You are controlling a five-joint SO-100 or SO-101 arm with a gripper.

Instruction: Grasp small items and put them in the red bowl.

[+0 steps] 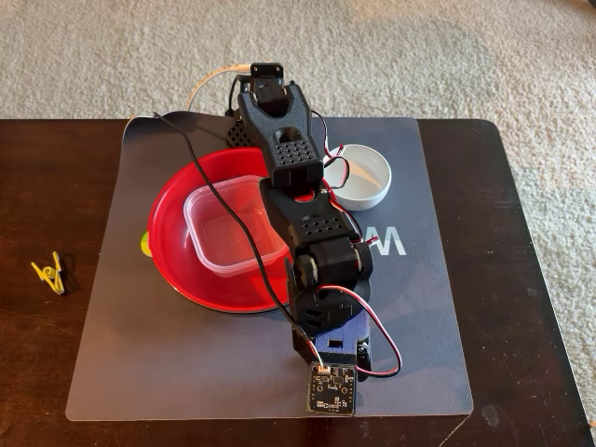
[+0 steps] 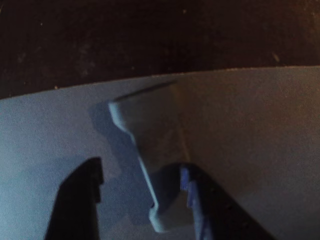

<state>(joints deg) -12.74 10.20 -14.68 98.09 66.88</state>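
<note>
gripper [image 2: 142, 187] fingers are seen apart at the bottom of the wrist view, straddling the grey spool-shaped bar [image 2: 150, 150] on the mat [image 2: 250, 130]. red bowl [image 1: 172, 209] sits centre-left of the fixed view, clear tub [image 1: 223, 228] inside. bar is judged rigid, light; its narrow waist should be gripped.

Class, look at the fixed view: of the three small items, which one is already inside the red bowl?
The clear plastic tub. It sits in the red bowl; the yellow clip lies on bare table, the grey bar on the mat.
</note>
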